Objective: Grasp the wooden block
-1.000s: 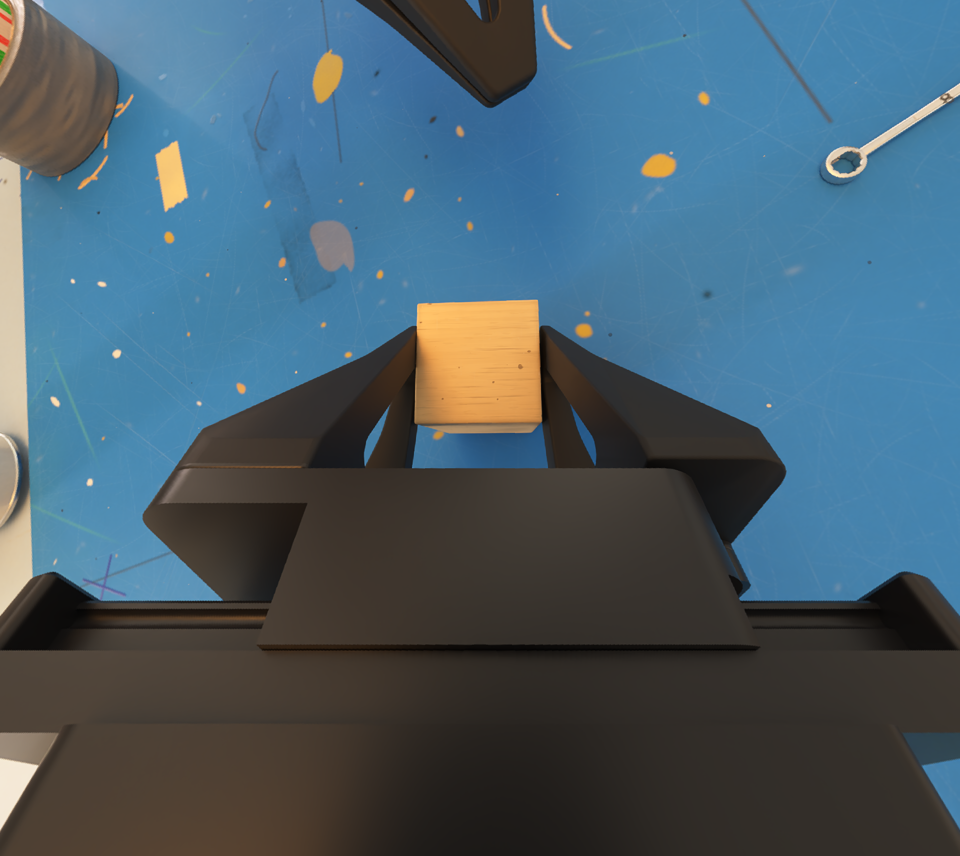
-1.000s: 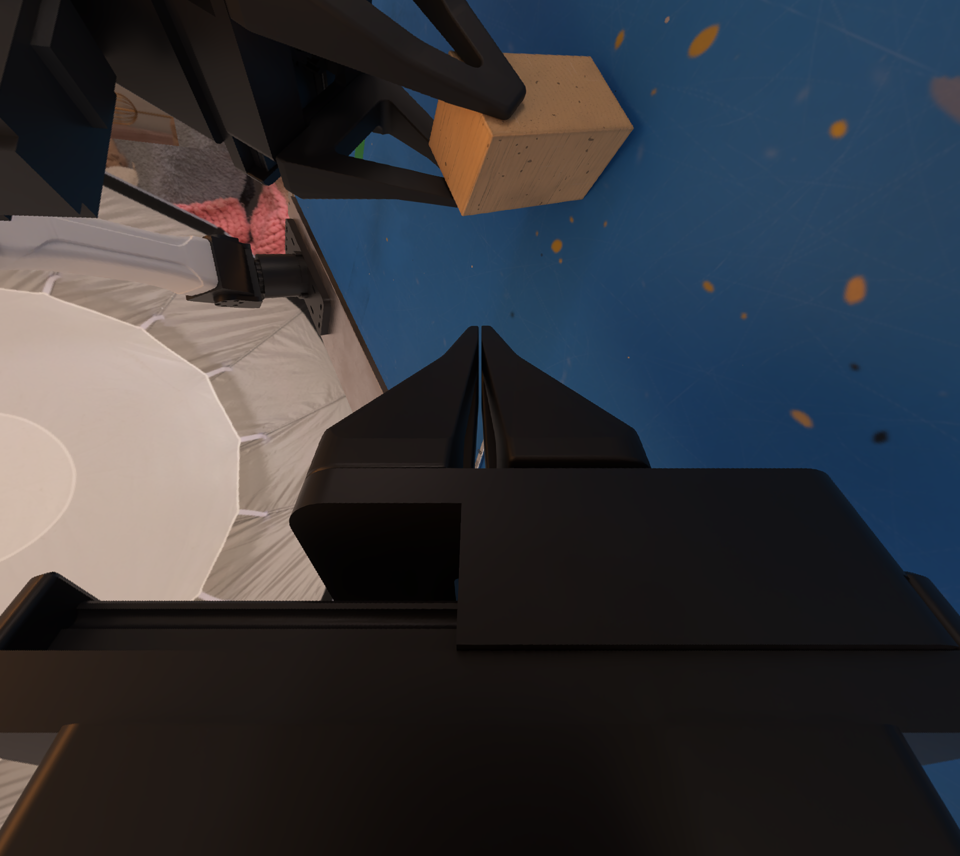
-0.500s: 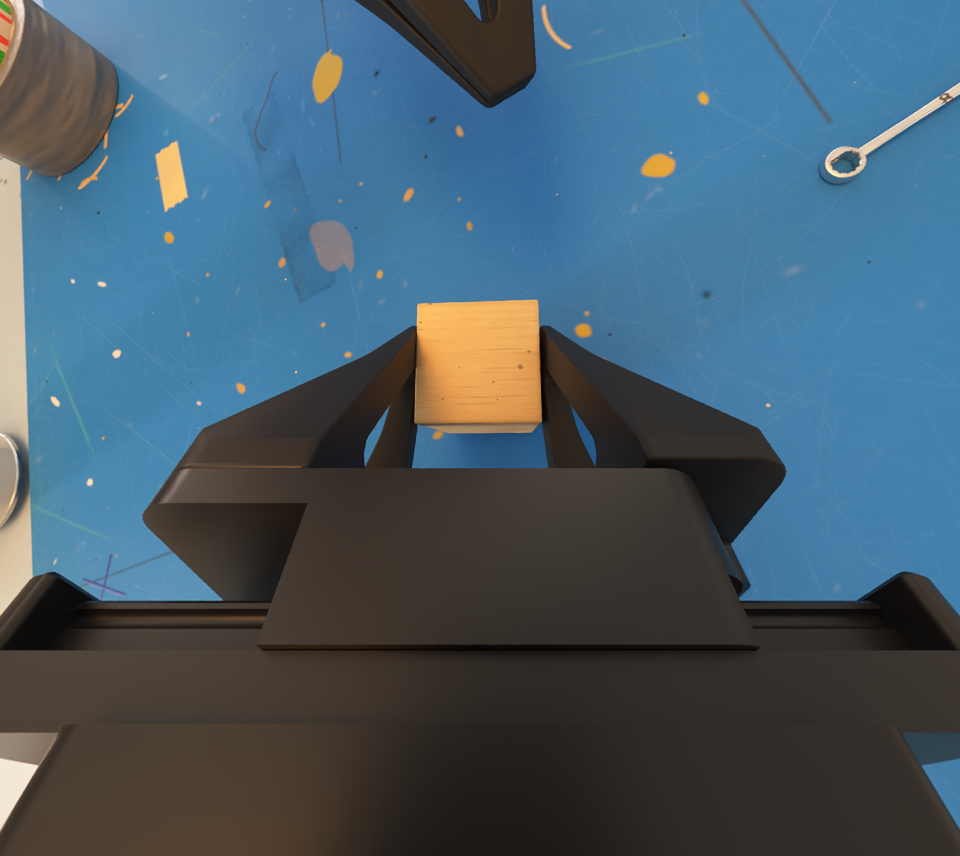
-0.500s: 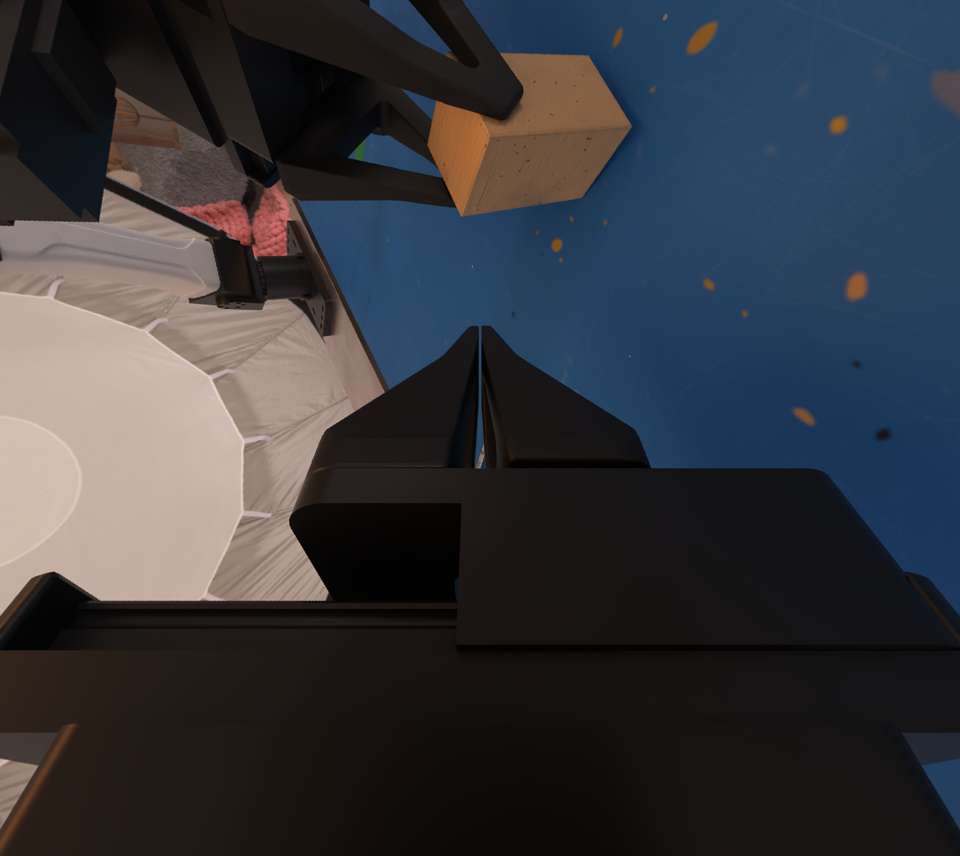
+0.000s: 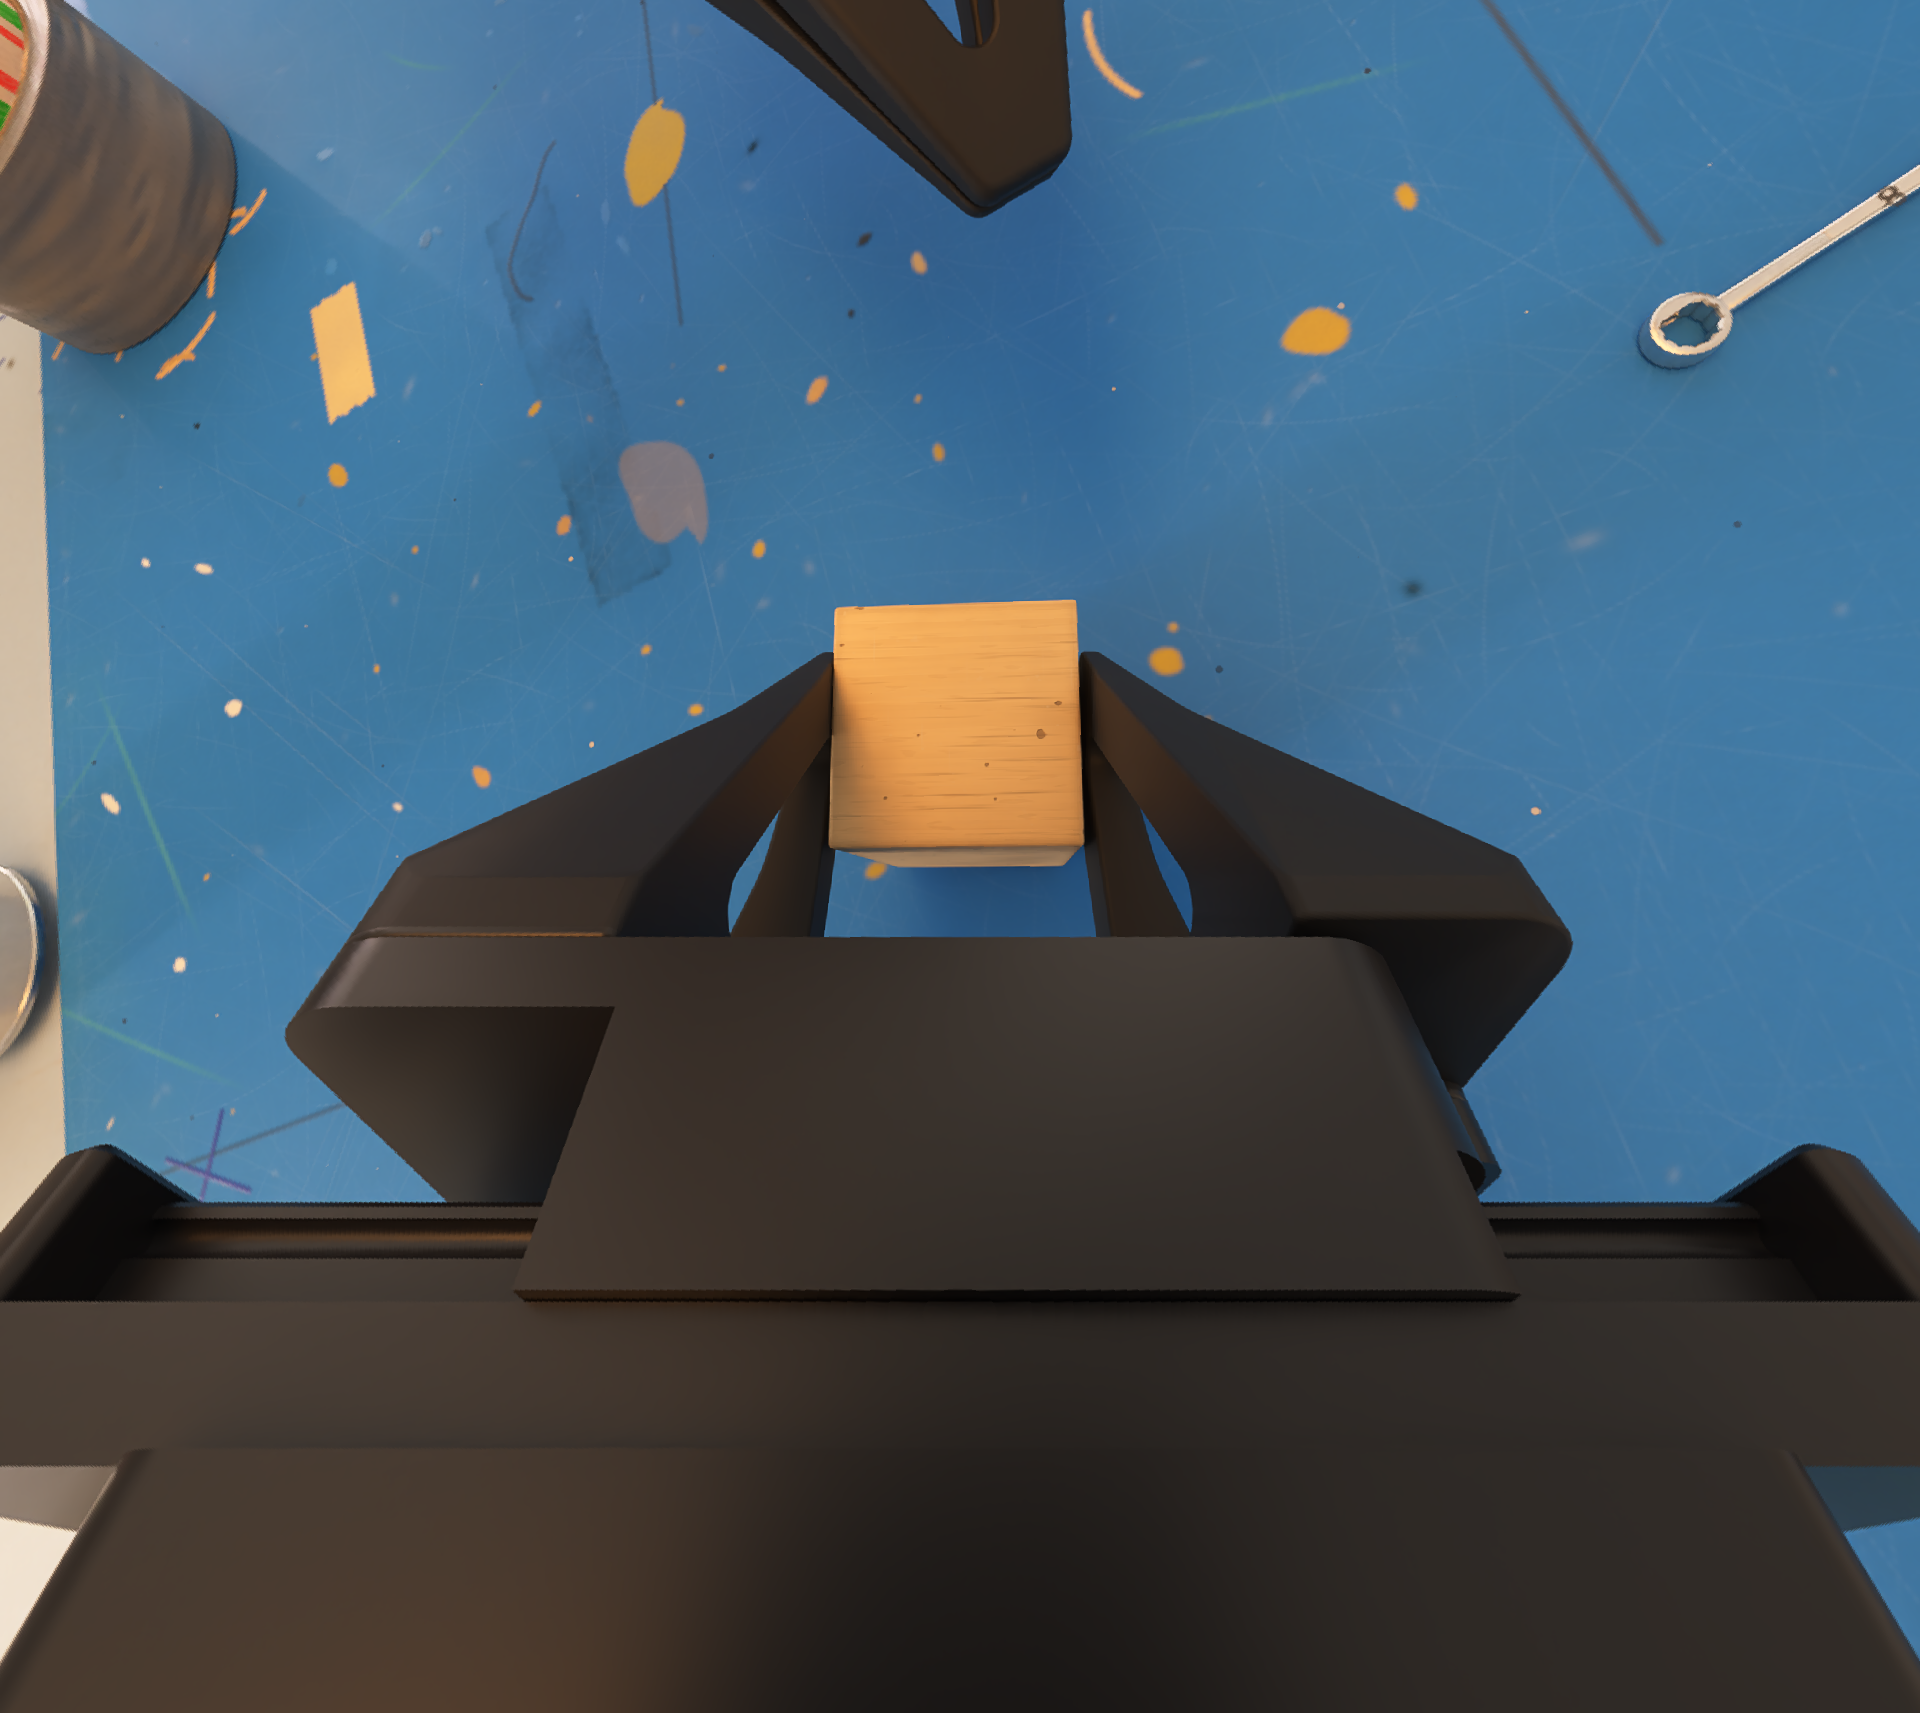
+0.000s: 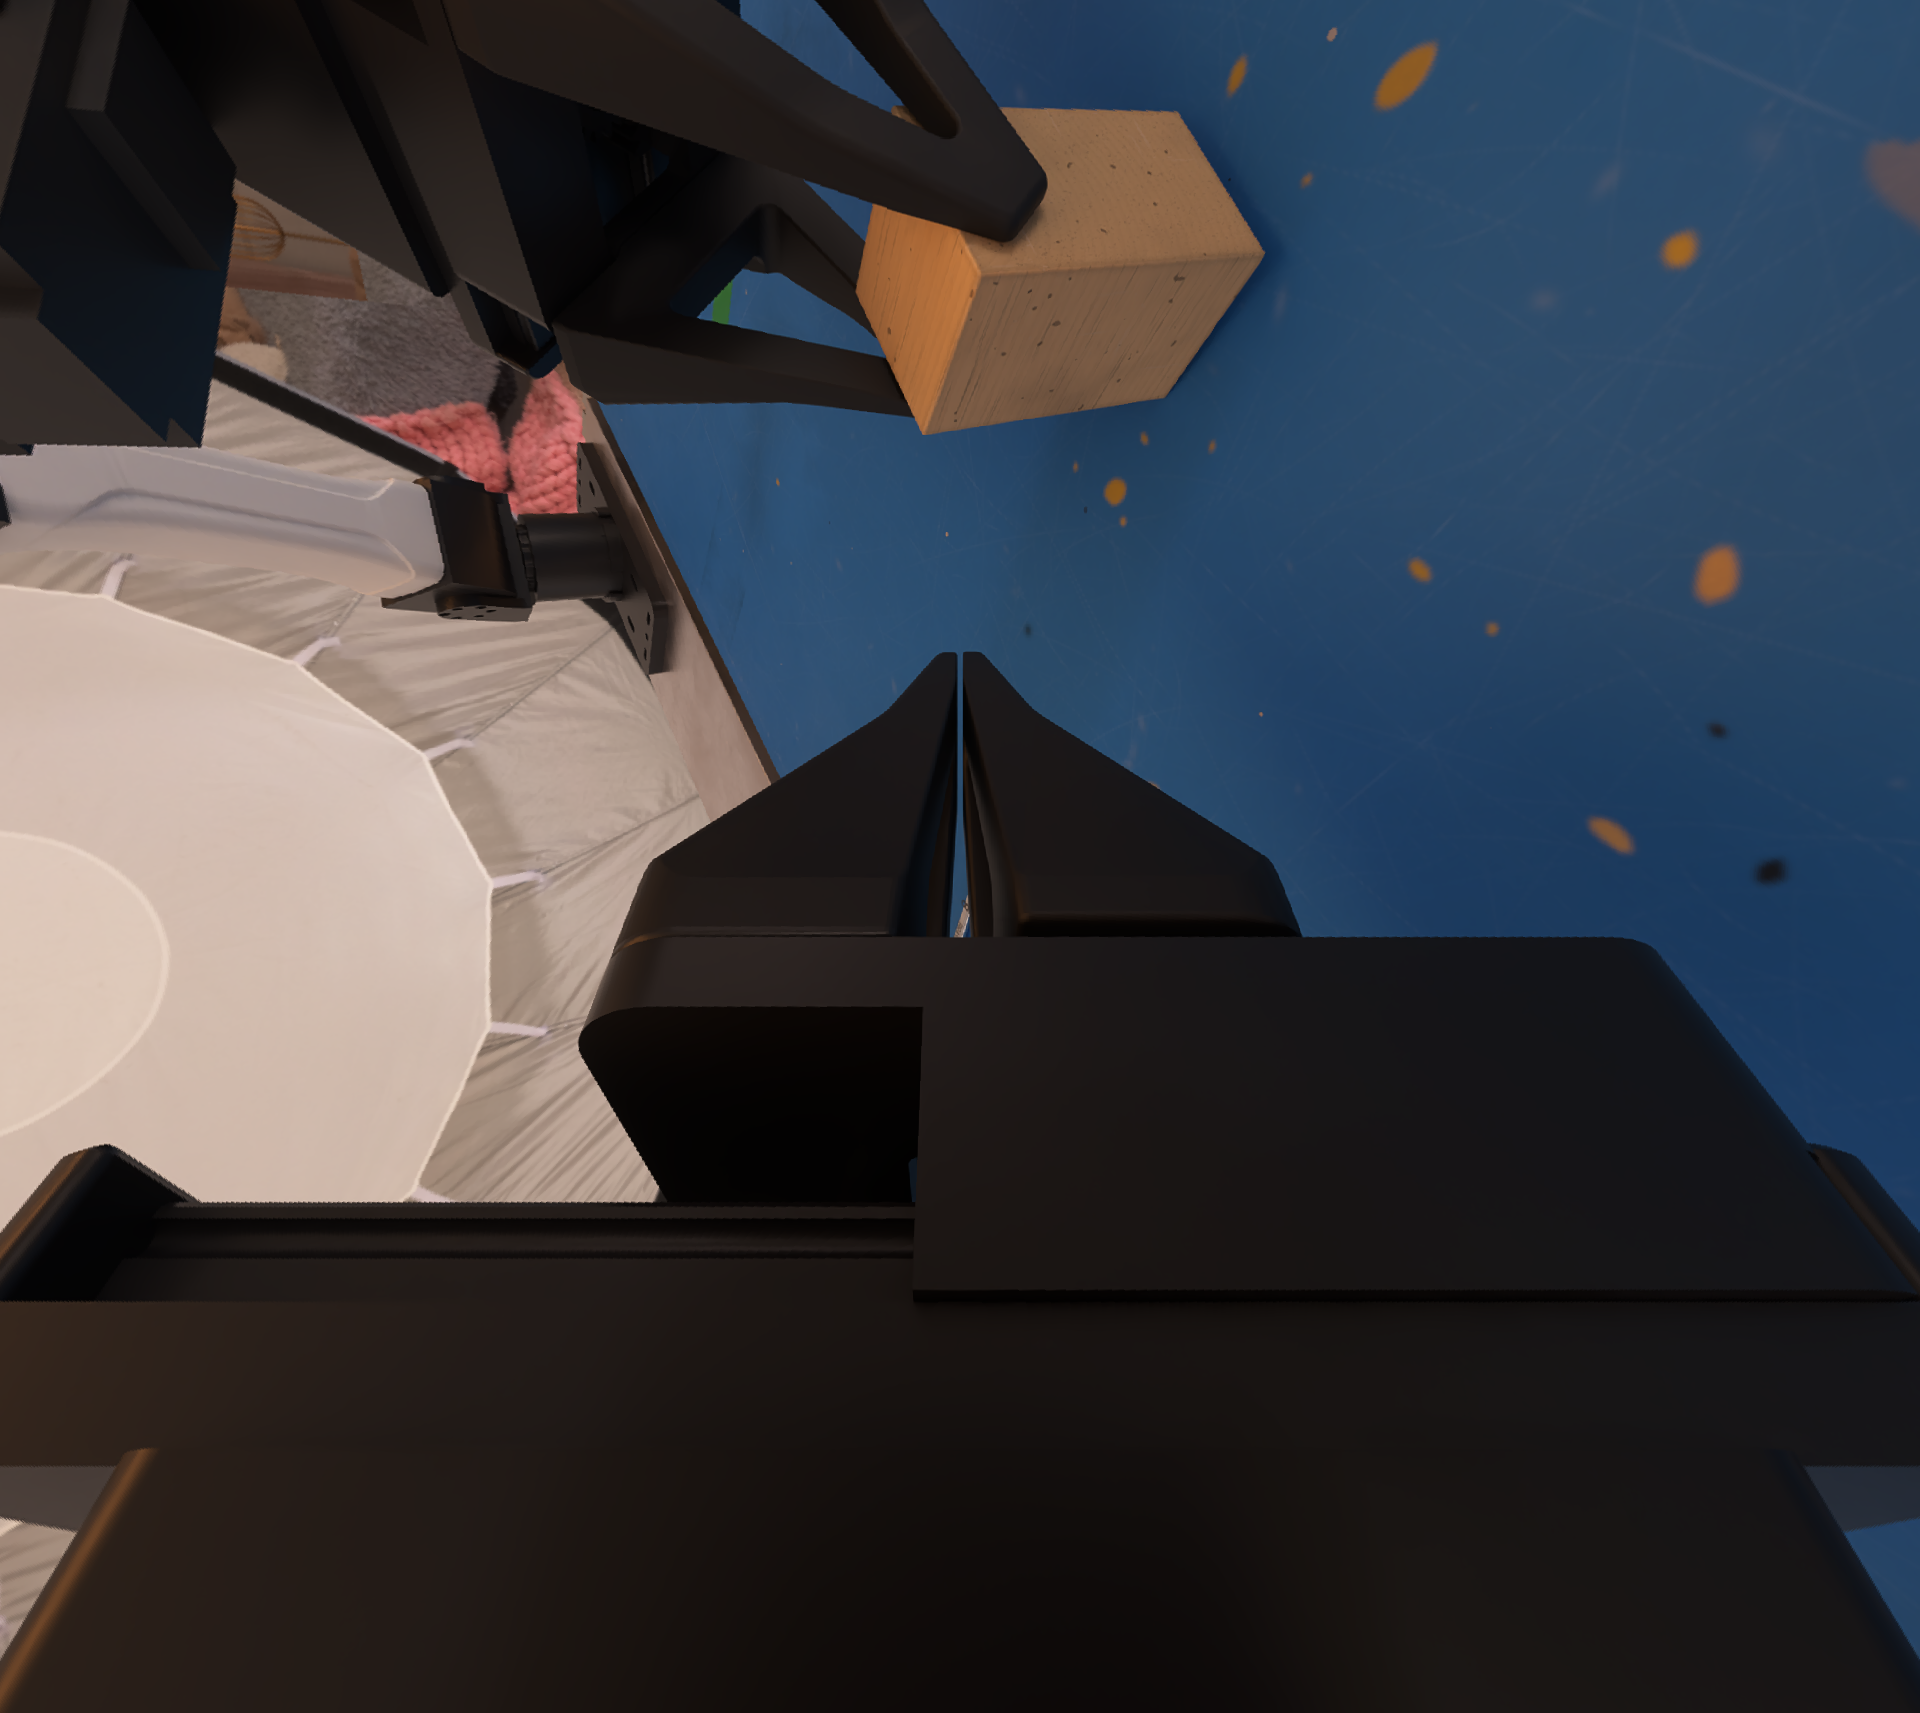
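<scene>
Two hands in frame, both black, over one blue desk (image 5: pixel 1558 728). The desk surface is scratched and flecked with orange and pale paint spots; a strip of yellow tape (image 5: pixel 341 352) is stuck on it toward the left of the left wrist view. Beyond the desk edge in the right wrist view, a large white pleated shade or umbrella shape (image 6: pixel 208 884) fills the left side, with pink knitted fabric (image 6: pixel 488 437) and grey fuzzy material just above it.

Left hand (image 5: pixel 956 728): clenched on the wooden block (image 5: pixel 956 728), one finger flat against each of two opposite side faces. Fingers (image 5: pixel 727 790) reach about halfway along the block; its far end sticks out past the fingertips. In the right wrist view the same grip shows from the side: the block (image 6: pixel 1070 281) between the two fingers of the left hand (image 6: pixel 935 313), its far face close to or on the desk; cannot tell whether it touches.

Right hand (image 6: pixel 958 676): pressed together, only a hairline seam between the fingers, nothing held. It sits apart from the block. Its fingers also enter the top of the left wrist view (image 5: pixel 977 188), tips together.

Grey tape roll (image 5: pixel 104 209) at the left desk edge, well apart from the block. Silver ring wrench (image 5: pixel 1756 281) at far right, lying flat.
</scene>
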Controlling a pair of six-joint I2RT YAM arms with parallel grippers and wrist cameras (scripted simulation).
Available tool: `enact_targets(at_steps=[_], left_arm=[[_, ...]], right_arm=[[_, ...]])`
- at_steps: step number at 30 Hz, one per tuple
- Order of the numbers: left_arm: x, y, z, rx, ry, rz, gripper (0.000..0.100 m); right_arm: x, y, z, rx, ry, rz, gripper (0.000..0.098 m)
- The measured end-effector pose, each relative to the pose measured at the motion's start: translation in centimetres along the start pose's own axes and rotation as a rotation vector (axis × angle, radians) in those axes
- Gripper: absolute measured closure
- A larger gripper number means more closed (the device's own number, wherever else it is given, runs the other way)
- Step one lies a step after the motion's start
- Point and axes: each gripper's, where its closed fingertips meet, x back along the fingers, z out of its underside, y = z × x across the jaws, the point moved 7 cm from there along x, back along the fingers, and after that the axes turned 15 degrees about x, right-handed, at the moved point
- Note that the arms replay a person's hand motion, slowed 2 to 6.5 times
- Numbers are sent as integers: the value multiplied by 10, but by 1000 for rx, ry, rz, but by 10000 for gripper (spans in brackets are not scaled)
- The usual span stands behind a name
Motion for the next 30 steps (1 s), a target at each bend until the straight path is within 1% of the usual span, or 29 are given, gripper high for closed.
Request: enact_targets(at_steps=[30], left_arm=[[0, 0, 0, 0, 0, 0, 628]], right_arm=[[1, 1, -1, -15, -26, -31, 970]])
